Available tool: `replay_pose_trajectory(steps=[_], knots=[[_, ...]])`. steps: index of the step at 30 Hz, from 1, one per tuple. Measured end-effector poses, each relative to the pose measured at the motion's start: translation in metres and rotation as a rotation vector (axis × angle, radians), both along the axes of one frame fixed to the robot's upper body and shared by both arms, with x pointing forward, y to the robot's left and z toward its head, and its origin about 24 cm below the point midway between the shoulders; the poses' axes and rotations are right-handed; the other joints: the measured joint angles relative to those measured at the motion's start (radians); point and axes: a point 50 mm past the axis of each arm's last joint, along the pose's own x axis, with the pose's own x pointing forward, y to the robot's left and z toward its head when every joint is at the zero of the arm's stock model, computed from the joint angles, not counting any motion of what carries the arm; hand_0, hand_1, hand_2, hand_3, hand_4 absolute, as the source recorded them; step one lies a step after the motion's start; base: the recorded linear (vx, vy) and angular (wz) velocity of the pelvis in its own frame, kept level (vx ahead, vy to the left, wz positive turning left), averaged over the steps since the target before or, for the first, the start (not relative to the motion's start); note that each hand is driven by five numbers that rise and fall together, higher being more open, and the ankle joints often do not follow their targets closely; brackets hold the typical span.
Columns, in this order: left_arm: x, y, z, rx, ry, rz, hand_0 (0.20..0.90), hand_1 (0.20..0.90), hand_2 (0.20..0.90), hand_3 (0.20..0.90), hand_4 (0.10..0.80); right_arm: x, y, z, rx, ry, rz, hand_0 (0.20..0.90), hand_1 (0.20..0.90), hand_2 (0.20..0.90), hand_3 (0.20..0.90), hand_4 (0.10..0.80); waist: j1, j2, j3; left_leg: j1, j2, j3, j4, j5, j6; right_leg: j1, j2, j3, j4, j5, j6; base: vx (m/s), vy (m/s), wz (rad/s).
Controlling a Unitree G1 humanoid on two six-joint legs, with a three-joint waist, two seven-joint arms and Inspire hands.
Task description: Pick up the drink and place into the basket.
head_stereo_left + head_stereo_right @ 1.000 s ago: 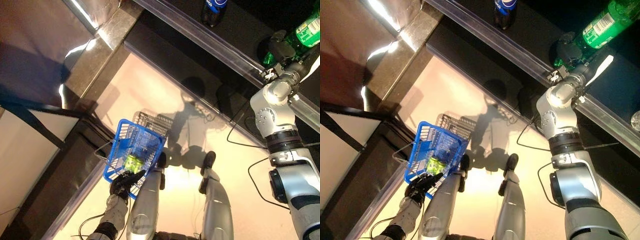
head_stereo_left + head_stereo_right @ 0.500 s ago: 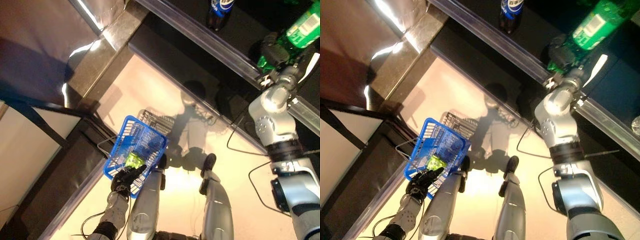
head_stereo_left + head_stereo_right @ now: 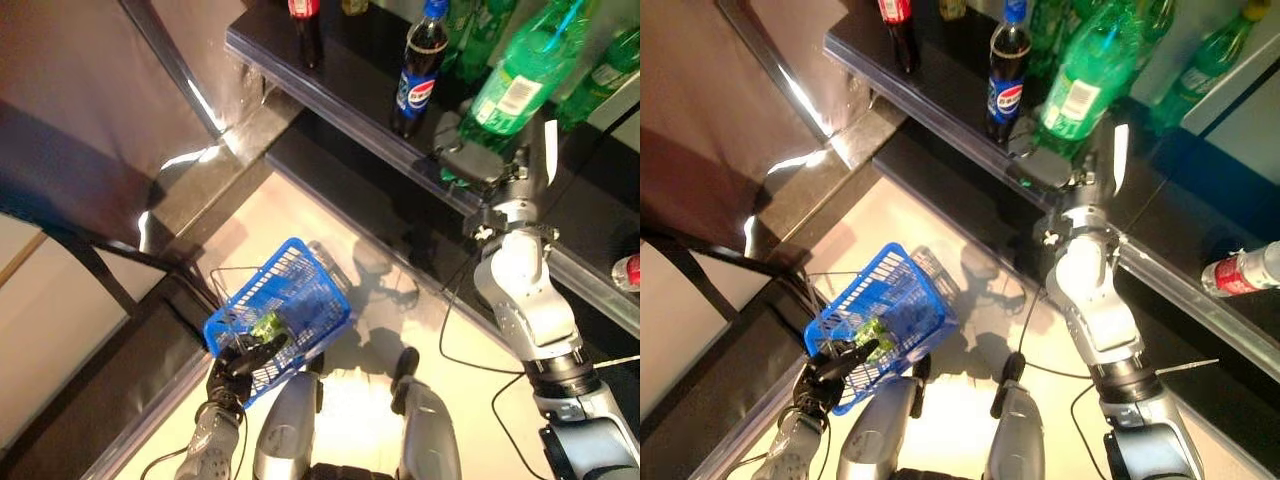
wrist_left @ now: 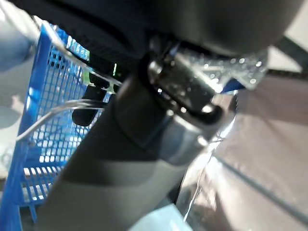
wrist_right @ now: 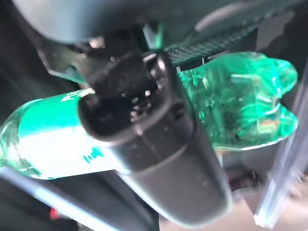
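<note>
While your head camera has swung up since a second ago, so the whole shelf (image 3: 330,75) now shows in the left eye view, the right hand (image 3: 478,160) has moved up too: it has closed on the base of the green bottle (image 3: 515,80) and lifted it, with the bottle tilted at the shelf's front edge beside a cola bottle (image 3: 418,70). Low on the left, your left hand (image 3: 238,362) holds the blue basket (image 3: 285,310) by its wire handle, and a green item (image 3: 266,324) already lies inside. In the right eye view you see the same grip, plus a red-labelled bottle (image 3: 1240,272) lying near the shelf's right end. The left wrist view gives you blue mesh past the hand, fingers curled on the wire handle (image 4: 72,103). The right wrist view confirms it: thumb and fingers wrapped round the bottle's lower body. So the pick looks secured; by my judgement, what remains is carrying the bottle across to the basket, which hangs well apart.
</note>
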Motion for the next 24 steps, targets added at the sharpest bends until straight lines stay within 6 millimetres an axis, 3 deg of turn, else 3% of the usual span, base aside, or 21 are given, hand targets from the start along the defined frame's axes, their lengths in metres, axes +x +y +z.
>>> replay_pose_trajectory(steps=[3,12,24], knots=[[0.004,-0.007,0.007,-0.003,-0.019,-0.058,0.300,0.300,0.300,0.200,0.100,-0.002,0.015,-0.009,-0.047,0.042,0.090,0.300,0.300,0.300,0.200,0.100,0.000,0.000,0.000,0.040,0.005,-0.006,-0.031,0.012,-0.018,0.025,0.006,-0.003,0.001,-0.012,0.000,0.026,-0.015,0.02],[0.014,-0.014,0.035,0.004,-0.111,-0.167,0.300,0.300,0.300,0.200,0.100,-0.010,0.056,-0.050,-0.114,0.237,0.292,0.300,0.300,0.300,0.200,0.100,0.042,0.002,-0.001,0.130,0.008,-0.042,-0.094,0.013,-0.024,0.113,0.003,-0.052,0.001,-0.059,0.009,0.040,-0.015,0.13],[0.025,-0.016,0.081,0.064,-0.280,-0.347,0.300,0.300,0.300,0.200,0.100,-0.019,0.088,-0.068,-0.061,0.311,0.365,0.300,0.300,0.300,0.200,0.100,0.117,0.002,-0.002,0.110,-0.013,-0.103,-0.079,0.013,-0.025,0.125,-0.029,-0.108,0.038,-0.096,0.019,-0.008,-0.014,0.17]])
